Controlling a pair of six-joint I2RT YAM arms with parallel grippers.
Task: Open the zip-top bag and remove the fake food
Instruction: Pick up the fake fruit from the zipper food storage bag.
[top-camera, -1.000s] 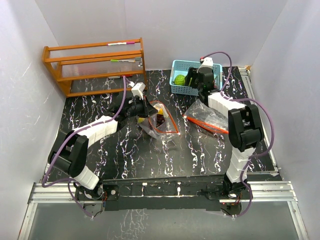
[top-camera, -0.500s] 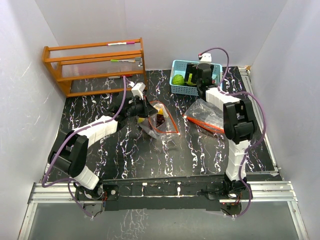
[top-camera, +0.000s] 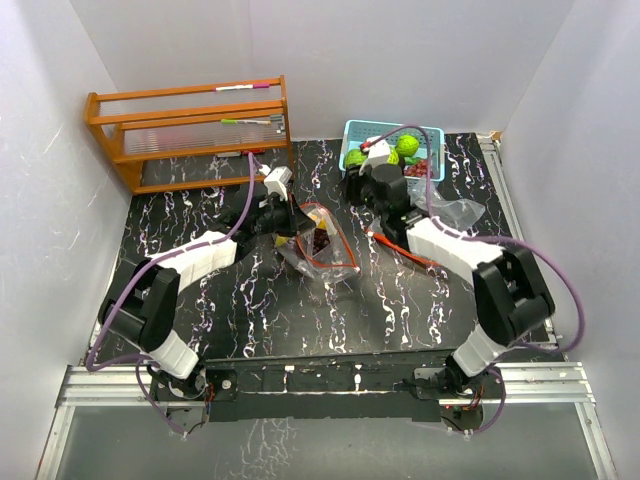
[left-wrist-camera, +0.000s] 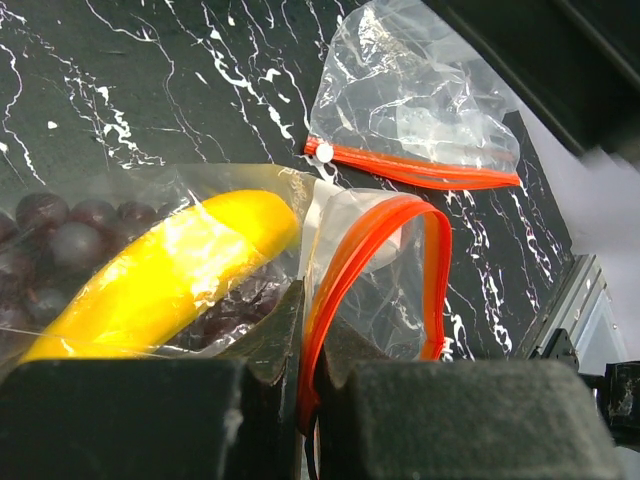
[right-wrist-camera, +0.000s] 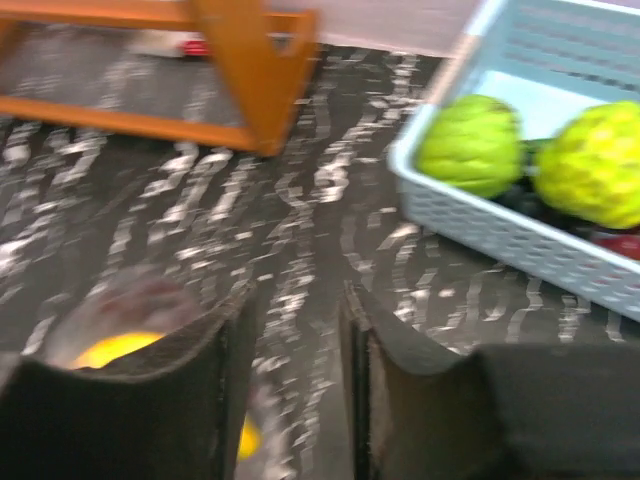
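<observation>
The desk (top-camera: 250, 310) is black with white marble veining. At centre frame lies the zip-top bag (top-camera: 318, 248), clear crinkled film with an orange-red zip rim pulled into an open loop. Through the film show a smooth yellow banana (left-wrist-camera: 170, 275) and a cluster of round dark purple grapes (left-wrist-camera: 60, 225), both inside. The left end effector (left-wrist-camera: 305, 345) is clamped tight on the bag's rim beside the zip — the film is pinched between its dark pads.

At upper right a light-blue lattice basket (right-wrist-camera: 500, 235) holds three bumpy lime-green balls (right-wrist-camera: 470, 145). Right of centre a second bag (left-wrist-camera: 410, 100), clear with an orange zip, lies on the desk, partly under the right arm (top-camera: 450, 245). An orange wooden rack (top-camera: 190, 125) stands at upper left.

A second ago the right end effector (right-wrist-camera: 297, 320) was over the basket, where one green ball showed. Now it has swung left and down the frame to just in front of the basket's left corner, and three balls show. The left arm (top-camera: 190, 260) and the zip-top bag are as they were.

The left arm stretches from lower left diagonally up to the bag. The right arm bends from lower right up and leftward, its fingers pointing toward the rack and the bag. Those fingers stand partly apart with nothing between them — the wrist view is blurred.
</observation>
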